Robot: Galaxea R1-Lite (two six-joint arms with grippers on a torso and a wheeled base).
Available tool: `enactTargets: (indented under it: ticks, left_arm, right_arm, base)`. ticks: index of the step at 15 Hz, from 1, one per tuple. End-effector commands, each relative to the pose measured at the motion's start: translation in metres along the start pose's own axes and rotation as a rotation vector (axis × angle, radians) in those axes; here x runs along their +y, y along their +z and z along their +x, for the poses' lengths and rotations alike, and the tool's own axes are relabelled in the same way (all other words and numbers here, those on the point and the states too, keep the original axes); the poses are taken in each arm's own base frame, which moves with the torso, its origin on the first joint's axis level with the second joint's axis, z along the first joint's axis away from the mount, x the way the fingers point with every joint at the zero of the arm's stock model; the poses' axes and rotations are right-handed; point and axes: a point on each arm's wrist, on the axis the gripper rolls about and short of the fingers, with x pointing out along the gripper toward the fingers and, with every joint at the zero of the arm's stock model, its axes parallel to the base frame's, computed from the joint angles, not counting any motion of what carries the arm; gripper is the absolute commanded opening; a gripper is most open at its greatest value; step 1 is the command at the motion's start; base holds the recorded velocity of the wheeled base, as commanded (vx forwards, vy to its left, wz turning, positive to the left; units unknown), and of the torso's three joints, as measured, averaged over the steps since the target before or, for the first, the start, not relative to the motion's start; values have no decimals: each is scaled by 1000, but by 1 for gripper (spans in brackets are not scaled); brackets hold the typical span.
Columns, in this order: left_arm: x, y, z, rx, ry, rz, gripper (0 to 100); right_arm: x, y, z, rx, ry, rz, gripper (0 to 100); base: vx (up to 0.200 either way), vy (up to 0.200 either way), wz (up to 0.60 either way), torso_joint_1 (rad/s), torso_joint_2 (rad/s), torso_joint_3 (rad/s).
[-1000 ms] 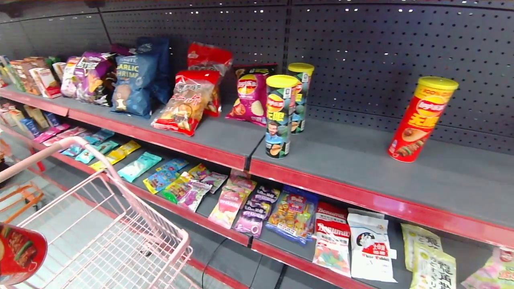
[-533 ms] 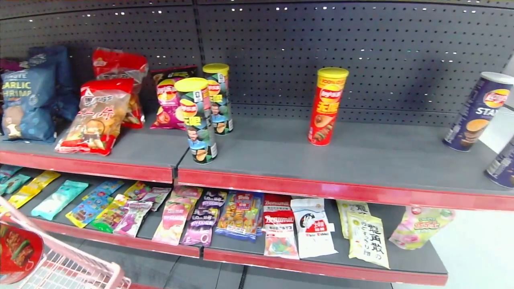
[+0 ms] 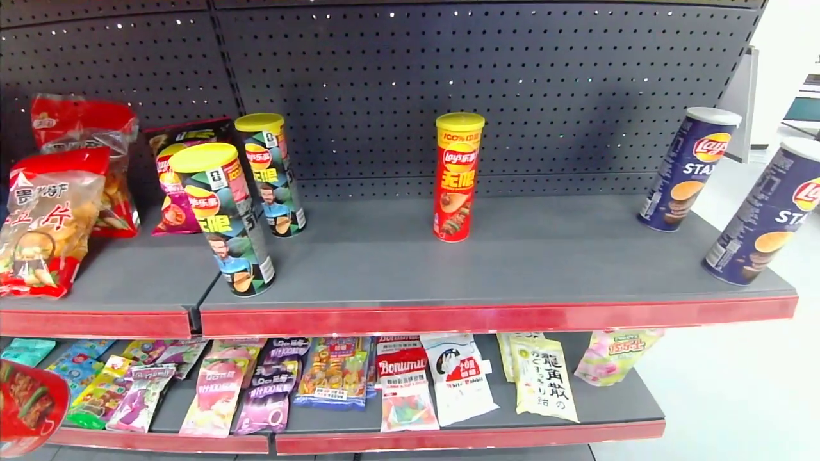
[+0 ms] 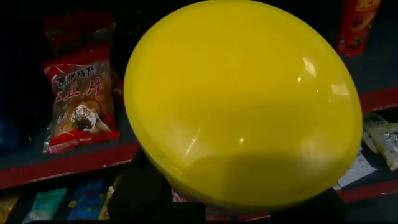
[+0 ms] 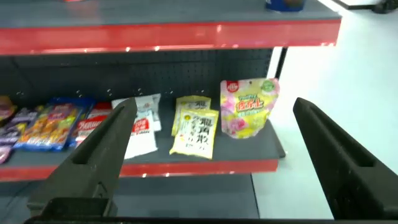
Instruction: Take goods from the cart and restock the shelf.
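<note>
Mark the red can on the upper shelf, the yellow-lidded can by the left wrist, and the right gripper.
red can (image 3: 456,179): head view, middle of its body.
yellow-lidded can (image 4: 242,99): left wrist view, centre of its lid.
right gripper (image 5: 214,104): right wrist view, midway between its fingertips.

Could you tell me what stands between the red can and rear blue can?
Nothing: the head view shows bare shelf from red can to rear blue can.

Saw a red chip tube (image 3: 456,186) upright before the dark pegboard (image 3: 512,77), two green-patterned tubes (image 3: 221,218) well to its left, two blue tubes (image 3: 688,169) well to its right. Noted snack bags (image 3: 45,218) farther left, flat candy packets (image 3: 403,384) one level below, pale floor (image 3: 737,397) beyond.
</note>
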Motion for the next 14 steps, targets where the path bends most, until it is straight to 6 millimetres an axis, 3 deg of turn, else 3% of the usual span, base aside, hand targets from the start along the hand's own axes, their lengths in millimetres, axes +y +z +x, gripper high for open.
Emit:
enactTargets:
  ticks: [1, 7, 10, 11, 12, 13, 14]
  left_arm:
    - [0, 0, 0, -1, 1, 0, 0]
    - [0, -1, -7, -27, 6, 0, 0]
    - [-2, -17, -28, -74, 24, 37, 0]
    - [-2, -18, -32, -82, 24, 37, 0]
    - [-2, -19, -33, -84, 24, 32, 0]
    - [-2, -19, -34, -85, 26, 29, 0]
    - [-2, -18, -33, -80, 41, 29, 0]
  right_arm:
    - [0, 0, 0, 1, 0, 1, 100]
    - [0, 0, 0, 1, 0, -1, 100]
    - [1, 5, -1, -26, 31, -41, 100]
    - [2, 49, -2, -54, 87, -46, 100]
    - [2, 105, 17, -20, 114, -21, 100]
    - [4, 135, 34, 4, 161, -19, 100]
    - [7, 142, 45, 31, 270, -63, 100]
  base:
    - [200, 0, 0, 7, 2, -2]
    - [0, 0, 0, 0, 0, 0]
    - [0, 0, 0, 0, 0, 0]
    - [0, 0, 0, 0, 0, 0]
    - [0, 0, 0, 0, 0, 0]
    - [0, 0, 0, 0, 0, 0]
    - [0, 0, 0, 0, 0, 0]
